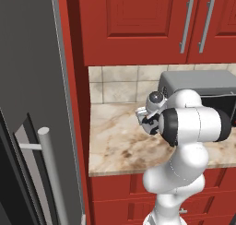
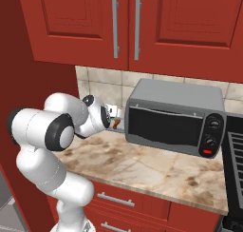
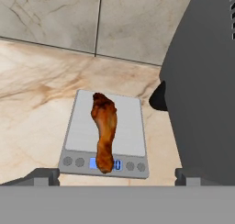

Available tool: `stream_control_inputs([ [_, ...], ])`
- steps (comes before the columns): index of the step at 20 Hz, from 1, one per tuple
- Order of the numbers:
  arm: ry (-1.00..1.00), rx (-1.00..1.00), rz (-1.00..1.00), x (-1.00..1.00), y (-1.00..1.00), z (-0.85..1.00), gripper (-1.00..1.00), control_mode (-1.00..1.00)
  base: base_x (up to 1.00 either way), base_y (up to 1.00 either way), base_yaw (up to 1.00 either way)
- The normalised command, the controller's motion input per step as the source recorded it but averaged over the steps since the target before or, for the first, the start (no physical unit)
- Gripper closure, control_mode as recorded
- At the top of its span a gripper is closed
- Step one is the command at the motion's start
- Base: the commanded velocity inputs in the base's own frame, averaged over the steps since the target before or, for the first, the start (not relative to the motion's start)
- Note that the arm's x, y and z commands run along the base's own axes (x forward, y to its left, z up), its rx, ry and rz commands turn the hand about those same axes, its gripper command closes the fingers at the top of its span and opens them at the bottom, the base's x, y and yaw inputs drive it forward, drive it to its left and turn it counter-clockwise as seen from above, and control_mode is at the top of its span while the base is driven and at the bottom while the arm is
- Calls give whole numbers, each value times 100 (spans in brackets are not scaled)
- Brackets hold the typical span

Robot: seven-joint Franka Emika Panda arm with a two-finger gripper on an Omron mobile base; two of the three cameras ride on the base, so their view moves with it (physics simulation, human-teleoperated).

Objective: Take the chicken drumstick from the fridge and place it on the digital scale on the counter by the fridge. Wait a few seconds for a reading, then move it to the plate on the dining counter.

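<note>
From the left base view the white arm reaches over the short beige marbled counter (image 1: pixel 115 141) beside the tall dark grey fridge (image 1: pixel 32 81), the right base view adds a boxy grey microwave (image 2: pixel 175 117), and the hand view shows the spread, empty gripper (image 3: pixel 117 175) above the small brown chicken drumstick (image 3: pixel 104 129) lying on the flat grey digital scale (image 3: pixel 131 122).

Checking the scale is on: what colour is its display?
Lit blue, on the digital scale front edge beneath the chicken drumstick; hand view.

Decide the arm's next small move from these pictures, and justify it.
Probably lower the open gripper over the brown roasted chicken drumstick and close on it: it already lies along the flat grey digital scale, jaws spread either side, and the plate step remains.
</note>
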Motion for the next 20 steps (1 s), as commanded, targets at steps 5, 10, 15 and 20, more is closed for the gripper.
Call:
stream_control_inputs([
  [5,3,0,0,1,0,-1,-100,-100,0,0,0],
  [10,8,0,0,24,0,-11,-100,-100,0,0,0],
  [15,5,0,0,45,0,-17,-100,-100,0,0,0],
  [20,0,0,0,41,0,-22,-100,-100,0,0,0],
])
